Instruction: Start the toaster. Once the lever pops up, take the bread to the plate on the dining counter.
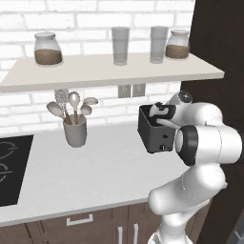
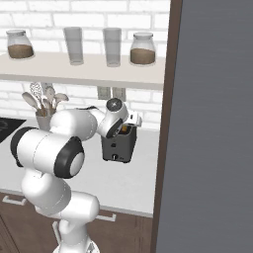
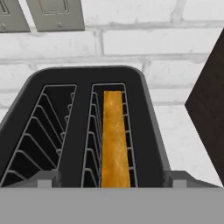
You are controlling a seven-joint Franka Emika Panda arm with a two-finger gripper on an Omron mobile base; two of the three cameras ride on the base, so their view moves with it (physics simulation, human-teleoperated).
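Note:
The dark toaster (image 1: pixel 155 136) (image 2: pixel 118 146) stands at the right end of the pale worktop, against the brick wall. Seen from above in the hand view, the toaster (image 3: pixel 81 131) has two slots. The bread (image 3: pixel 114 140), golden brown on its top edge, stands upright in the right slot, and the left slot holds nothing. My gripper (image 1: pixel 160 114) (image 2: pixel 129 123) (image 3: pixel 111 181) hovers just over the toaster's top, open, its fingertips (image 3: pixel 43 179) spread about as wide as the toaster and touching nothing. The plate and the dining counter are out of view.
A grey utensil cup (image 1: pixel 75 131) with spoons stands left of the toaster, and a black hob (image 1: pixel 12 167) lies further left. A shelf (image 1: pixel 109 71) with jars and glasses hangs above. A dark cabinet side (image 1: pixel 214 47) rises right of the toaster. Wall sockets (image 3: pixel 54 15) sit behind it.

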